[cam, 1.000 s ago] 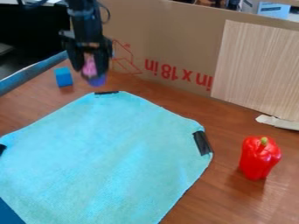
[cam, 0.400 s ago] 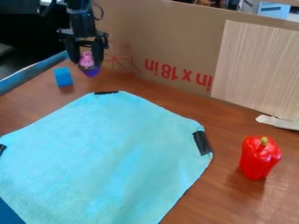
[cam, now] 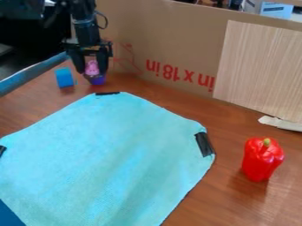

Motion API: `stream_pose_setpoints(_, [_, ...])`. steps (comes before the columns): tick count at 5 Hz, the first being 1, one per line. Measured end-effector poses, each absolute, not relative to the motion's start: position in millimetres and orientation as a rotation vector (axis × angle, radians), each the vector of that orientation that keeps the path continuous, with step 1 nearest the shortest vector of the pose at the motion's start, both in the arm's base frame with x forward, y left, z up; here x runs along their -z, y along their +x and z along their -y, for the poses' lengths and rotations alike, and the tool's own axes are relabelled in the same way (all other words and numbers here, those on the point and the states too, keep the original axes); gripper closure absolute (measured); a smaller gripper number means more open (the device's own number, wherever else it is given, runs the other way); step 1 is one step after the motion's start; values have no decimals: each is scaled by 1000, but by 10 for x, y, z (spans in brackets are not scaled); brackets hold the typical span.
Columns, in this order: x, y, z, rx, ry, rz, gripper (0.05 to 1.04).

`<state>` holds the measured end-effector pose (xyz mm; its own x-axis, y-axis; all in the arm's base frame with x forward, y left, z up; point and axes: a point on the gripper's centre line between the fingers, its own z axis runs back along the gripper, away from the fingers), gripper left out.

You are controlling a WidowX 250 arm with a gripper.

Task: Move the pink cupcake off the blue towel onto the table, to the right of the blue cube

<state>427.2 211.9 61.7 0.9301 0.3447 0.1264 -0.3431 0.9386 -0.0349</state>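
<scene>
Beside the blue block (cam: pixel 65 77), the gripper (cam: pixel 93 74) pinches a pink-and-purple toy (cam: pixel 92 68).

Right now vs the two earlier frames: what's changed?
The claw rose in the view, then came back down about as far, ending close to its first position. The pink-and-purple toy moved with it, between its fingers throughout; no grasp or release seen. Blue block, turquoise cloth and red pepper stayed put.

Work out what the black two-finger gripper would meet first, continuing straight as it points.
Likely the brown wooden tabletop below the gripper, its pink-and-purple toy leading; whether they touch is unclear.
</scene>
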Motion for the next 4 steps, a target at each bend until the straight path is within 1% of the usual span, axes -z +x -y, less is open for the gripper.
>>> stream_pose_setpoints(1, [-554, 4231, -2106, -353, -9, 126, 75])
stream_pose_setpoints(2, [-605, 4222, -2073, -341, -23, 134, 77])
stream_pose_setpoints(3, [-903, 4227, -2024, -328, -40, 201, 83])
stream_pose_setpoints(4, [-1209, 4141, -2047, -337, -51, 278, 83])
